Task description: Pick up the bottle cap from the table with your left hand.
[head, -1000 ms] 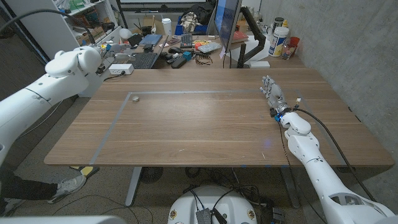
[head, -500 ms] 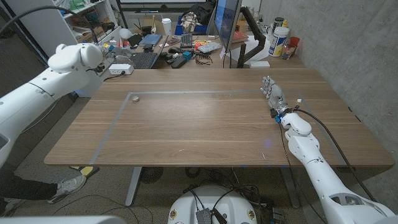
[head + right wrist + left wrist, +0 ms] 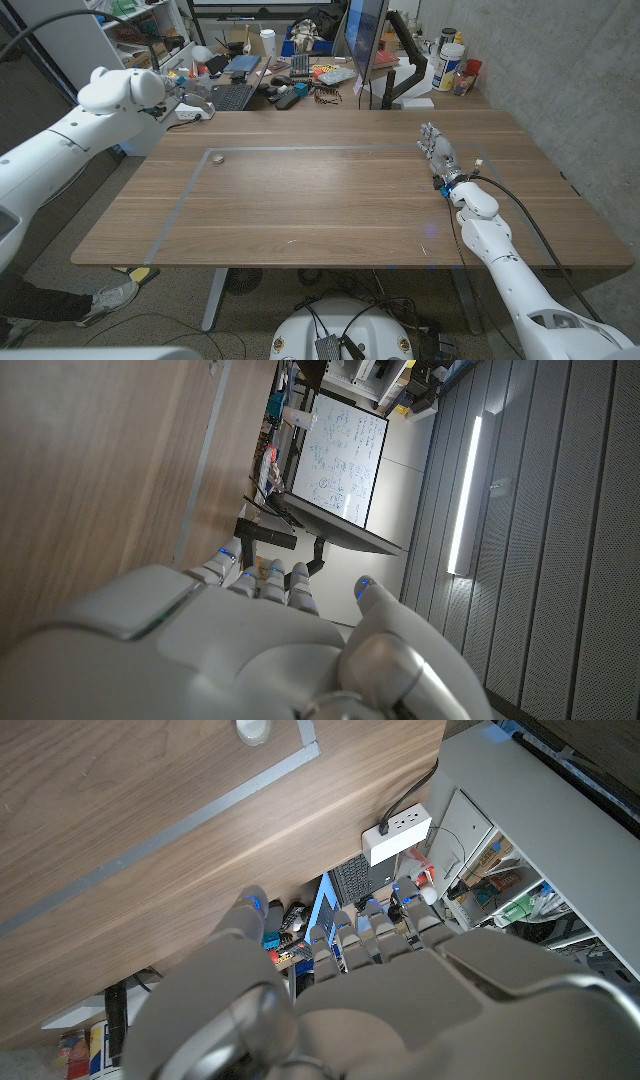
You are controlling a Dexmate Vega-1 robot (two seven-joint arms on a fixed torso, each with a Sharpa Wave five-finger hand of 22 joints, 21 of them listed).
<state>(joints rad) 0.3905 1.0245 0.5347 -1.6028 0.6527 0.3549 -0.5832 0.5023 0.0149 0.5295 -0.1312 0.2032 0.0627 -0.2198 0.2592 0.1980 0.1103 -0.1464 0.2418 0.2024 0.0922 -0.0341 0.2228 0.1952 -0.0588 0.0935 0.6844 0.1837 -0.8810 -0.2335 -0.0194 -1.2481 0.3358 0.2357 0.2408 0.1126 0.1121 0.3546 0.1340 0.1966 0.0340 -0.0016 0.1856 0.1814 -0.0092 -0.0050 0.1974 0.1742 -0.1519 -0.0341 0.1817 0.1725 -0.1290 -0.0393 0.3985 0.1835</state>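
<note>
Since a second ago my left hand (image 3: 190, 97) has sunk a little over the worktop's (image 3: 330, 200) upper-left corner, fingers apart and empty; bottle cap (image 3: 218, 157) lies nearby, probably light, stiff, best pinched across its rim.

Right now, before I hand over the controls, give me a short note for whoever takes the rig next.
Left hand: raised over the table's far left corner, fingers apart, holding nothing.
Right hand: at the table's right side, holding nothing.
Bottle cap: lies on the wooden table, just inside the far left corner of the taped outline, untouched.
Done: nothing picked up yet.
Left: bring the left hand down to the cap, grip it, lift.
</note>
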